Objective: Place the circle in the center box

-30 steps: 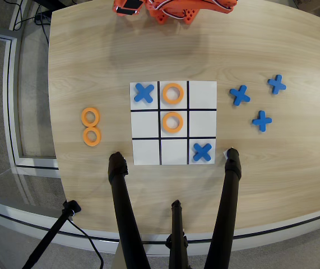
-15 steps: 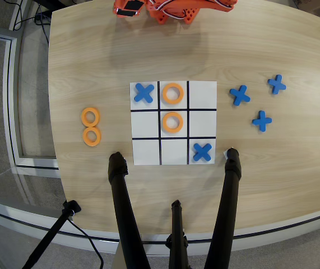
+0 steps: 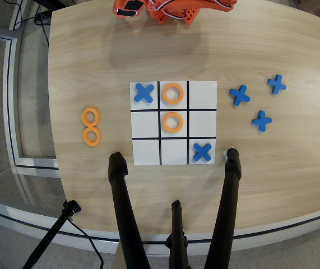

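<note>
An orange circle lies flat in the center box of the white nine-cell board, with nothing holding it. A second orange ring sits in the top middle cell. Two more rings lie on the table left of the board. The orange arm is folded at the far edge of the table, well away from the board. Its gripper is cut off by the frame's top edge, so its jaws cannot be read.
Blue crosses occupy the top left cell and the bottom right cell. Three more crosses lie right of the board. Black tripod legs stand on the table's near edge.
</note>
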### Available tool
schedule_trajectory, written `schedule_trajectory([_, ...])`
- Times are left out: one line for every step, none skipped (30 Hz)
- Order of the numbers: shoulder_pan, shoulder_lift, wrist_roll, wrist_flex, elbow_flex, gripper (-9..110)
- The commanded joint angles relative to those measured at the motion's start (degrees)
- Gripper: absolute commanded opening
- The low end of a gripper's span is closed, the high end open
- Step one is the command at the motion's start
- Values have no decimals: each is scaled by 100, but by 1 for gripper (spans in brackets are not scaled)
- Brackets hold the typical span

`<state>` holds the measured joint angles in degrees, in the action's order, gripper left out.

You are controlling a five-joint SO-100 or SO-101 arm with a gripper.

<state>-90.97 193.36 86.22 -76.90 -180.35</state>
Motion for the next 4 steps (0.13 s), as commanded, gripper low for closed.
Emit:
schedule_trajectory([-9,105,-35,-44,-316,0])
schedule_trajectory([-9,105,-35,-44,-316,0])
schedule_trajectory([-9,105,-35,-44,-316,0])
schedule_trajectory([-9,105,-35,-44,-316,0])
